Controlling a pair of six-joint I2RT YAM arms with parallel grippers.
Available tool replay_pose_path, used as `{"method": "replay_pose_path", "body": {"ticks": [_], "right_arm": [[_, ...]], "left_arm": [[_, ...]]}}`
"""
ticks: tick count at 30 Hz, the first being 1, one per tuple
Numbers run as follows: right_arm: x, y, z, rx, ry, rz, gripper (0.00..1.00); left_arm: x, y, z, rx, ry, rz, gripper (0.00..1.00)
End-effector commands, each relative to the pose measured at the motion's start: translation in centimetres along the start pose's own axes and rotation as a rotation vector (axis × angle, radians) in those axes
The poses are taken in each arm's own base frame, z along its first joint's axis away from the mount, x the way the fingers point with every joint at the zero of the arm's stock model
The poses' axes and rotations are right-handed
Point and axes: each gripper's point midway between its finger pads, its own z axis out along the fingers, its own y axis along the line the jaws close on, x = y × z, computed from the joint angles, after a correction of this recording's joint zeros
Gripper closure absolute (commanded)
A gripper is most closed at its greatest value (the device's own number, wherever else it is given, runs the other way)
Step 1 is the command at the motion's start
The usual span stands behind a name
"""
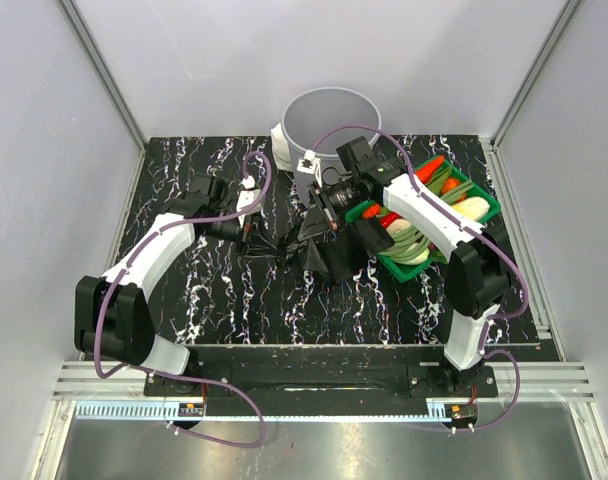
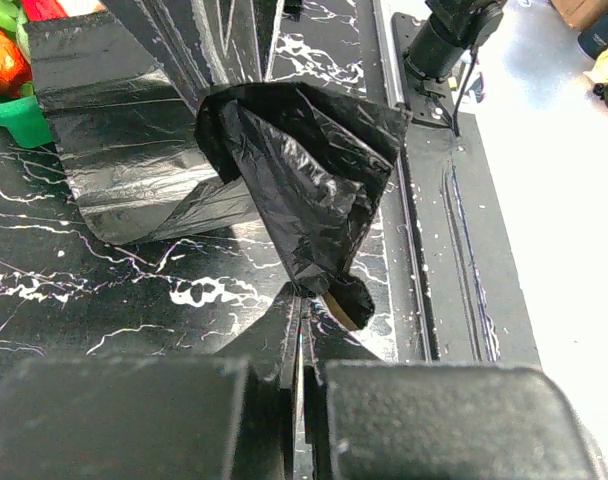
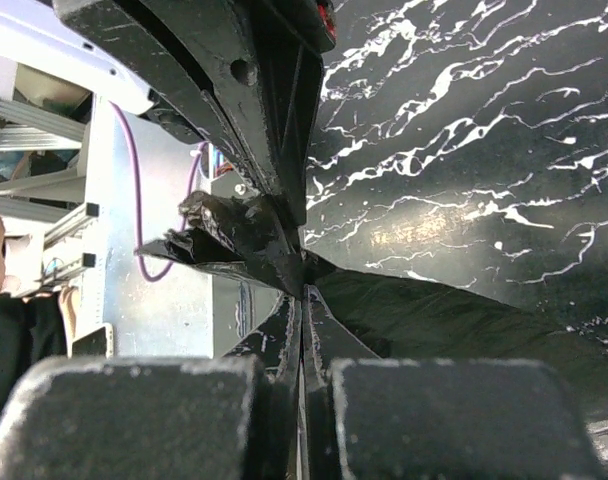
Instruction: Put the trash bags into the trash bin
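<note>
A glossy black trash bag hangs slack above the black marbled table from my two grippers. My left gripper is shut on its left corner; in the left wrist view the crinkled film bunches just beyond the closed fingertips. My right gripper is shut on the bag's left end; the right wrist view shows film pinched at the closed tips. The light-grey round trash bin stands at the back centre, open and apart from the bag.
A green basket of vegetables sits right of the bag, under my right arm. A small white wrapped roll lies beside the bin's left side. Grey walls and metal frame posts enclose the table.
</note>
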Motion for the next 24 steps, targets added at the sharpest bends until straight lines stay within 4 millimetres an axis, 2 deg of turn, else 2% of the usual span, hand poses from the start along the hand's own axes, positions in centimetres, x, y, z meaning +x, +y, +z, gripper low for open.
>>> {"method": "replay_pose_path", "body": {"ticks": [1, 6, 8, 10, 12, 14, 15, 19, 24], "right_arm": [[-0.4, 1.4, -1.3, -0.058, 0.025, -0.042, 1.00], [0.6, 1.4, -1.4, -0.065, 0.059, -0.041, 1.00], [0.7, 1.4, -1.4, -0.062, 0.066, -0.044, 0.96], [0.7, 1.3, -1.5, -0.053, 0.067, -0.046, 0.84], [0.5, 1.1, -1.6, -0.032, 0.068, -0.047, 0.65], [0.3, 0.8, -1.9, 0.010, 0.073, -0.050, 0.51], [0.1, 0.7, -2.1, 0.034, 0.075, -0.055, 0.48], [-0.3, 0.8, -3.3, 0.131, 0.071, -0.078, 0.45], [-0.6, 1.1, -3.1, 0.207, 0.060, -0.086, 0.45]], "left_arm": [[-2.1, -1.8, -1.0, 0.035, -0.052, 0.089, 1.00], [-2.8, -2.3, -1.3, 0.029, -0.059, 0.112, 1.00], [-2.9, -2.3, -1.3, 0.028, -0.058, 0.112, 1.00], [-2.9, -2.2, -1.3, 0.025, -0.055, 0.109, 1.00], [-2.9, -2.0, -1.3, 0.018, -0.048, 0.101, 1.00], [-2.9, -1.3, -1.4, -0.004, -0.038, 0.078, 1.00], [-3.1, -0.7, -1.4, -0.022, -0.036, 0.066, 1.00], [-3.3, 1.8, -1.7, -0.154, -0.025, 0.045, 1.00], [-4.1, 3.0, -2.1, -0.261, -0.050, 0.043, 1.00]]}}
